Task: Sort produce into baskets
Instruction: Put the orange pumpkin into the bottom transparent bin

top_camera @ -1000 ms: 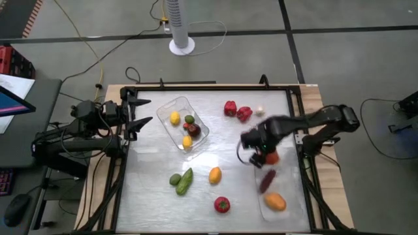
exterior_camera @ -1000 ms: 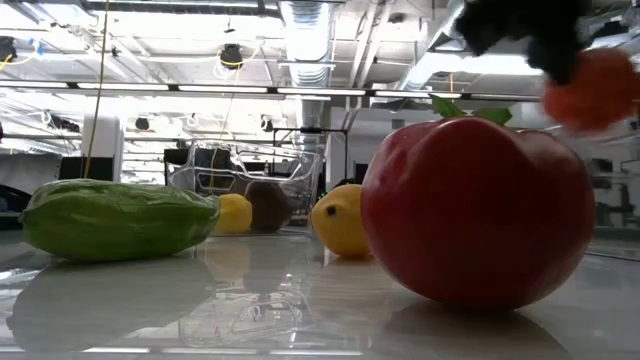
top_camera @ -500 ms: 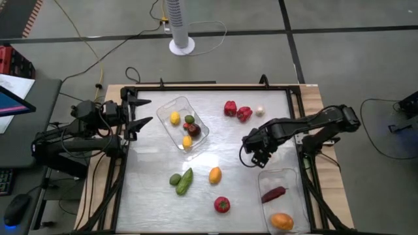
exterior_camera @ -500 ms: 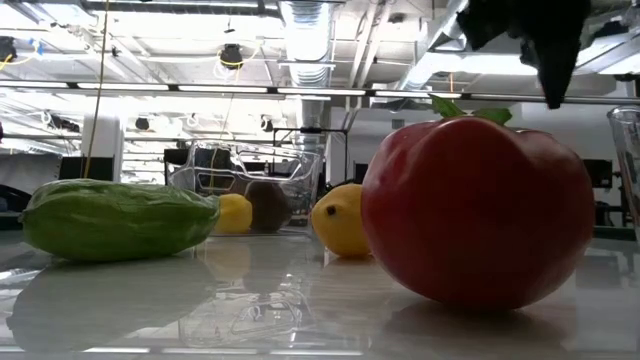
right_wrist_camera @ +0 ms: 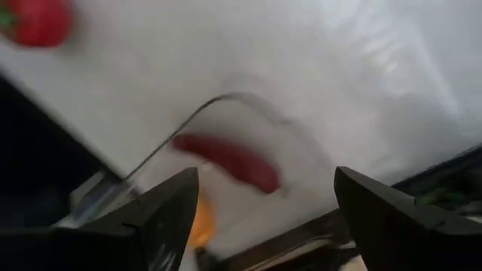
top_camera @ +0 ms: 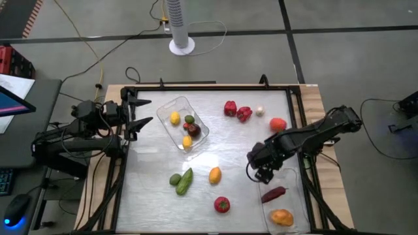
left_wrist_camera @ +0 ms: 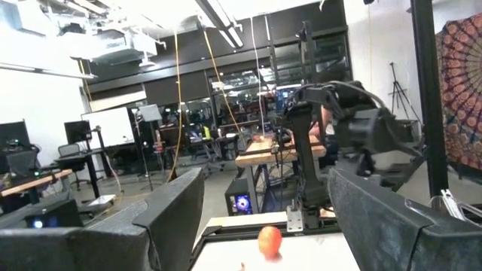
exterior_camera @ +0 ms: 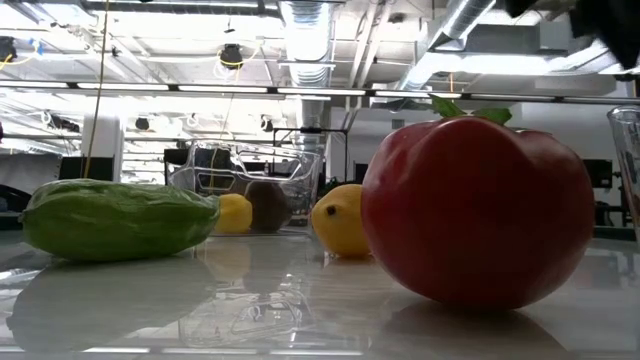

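With the right pincer (top_camera: 262, 171) open and empty beside the right basket (top_camera: 292, 177), approach the long dark red piece vertically while the open left pincer (top_camera: 139, 111) waits at the desk (top_camera: 228, 147) edge.

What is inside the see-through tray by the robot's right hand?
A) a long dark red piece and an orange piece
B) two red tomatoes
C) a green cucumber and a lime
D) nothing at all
A: from above, the tray beside the right hand holds a long dark red piece and an orange piece; the cucumber and the tomato lie out on the table.
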{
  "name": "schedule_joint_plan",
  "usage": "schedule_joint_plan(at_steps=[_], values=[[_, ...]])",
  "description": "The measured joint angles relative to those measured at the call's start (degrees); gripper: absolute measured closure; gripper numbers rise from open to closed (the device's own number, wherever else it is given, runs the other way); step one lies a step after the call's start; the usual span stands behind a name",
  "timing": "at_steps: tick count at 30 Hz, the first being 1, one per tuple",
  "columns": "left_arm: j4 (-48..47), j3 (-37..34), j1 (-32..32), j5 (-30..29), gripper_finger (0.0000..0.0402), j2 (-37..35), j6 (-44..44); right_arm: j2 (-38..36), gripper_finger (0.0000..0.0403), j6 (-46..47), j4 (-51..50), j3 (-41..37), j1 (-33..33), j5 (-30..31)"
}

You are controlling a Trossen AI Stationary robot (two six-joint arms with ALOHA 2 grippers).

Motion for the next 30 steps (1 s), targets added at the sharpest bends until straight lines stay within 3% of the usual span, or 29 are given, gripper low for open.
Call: schedule_joint_plan(at_steps=[5, 13, 19, 26, 30], values=[[0.5, 0.0, 0.0, 0.0, 0.0131, 0.0, 0.4, 0.0, 0.0070, 5.9, 2.6, -3.7, 3.2, -3.2], [2.3, 0.0, 0.0, 0.0, 0.0131, 0.0, 2.0, 0.0, 0.0070, 9.1, 3.6, -12.8, 2.3, -7.4], [3.1, 0.0, 0.0, 0.0, 0.0131, 0.0, 3.0, 0.0, 0.0070, 7.8, 1.1, -18.4, -1.1, -6.2], [3.2, 0.0, 0.0, 0.0, 0.0131, 0.0, 3.0, 0.0, 0.0070, 3.7, 0.6, -19.8, -6.0, 2.1], [3.2, 0.0, 0.0, 0.0, 0.0131, 0.0, 3.0, 0.0, 0.0070, 0.2, 0.1, -17.7, -7.5, -0.9]])
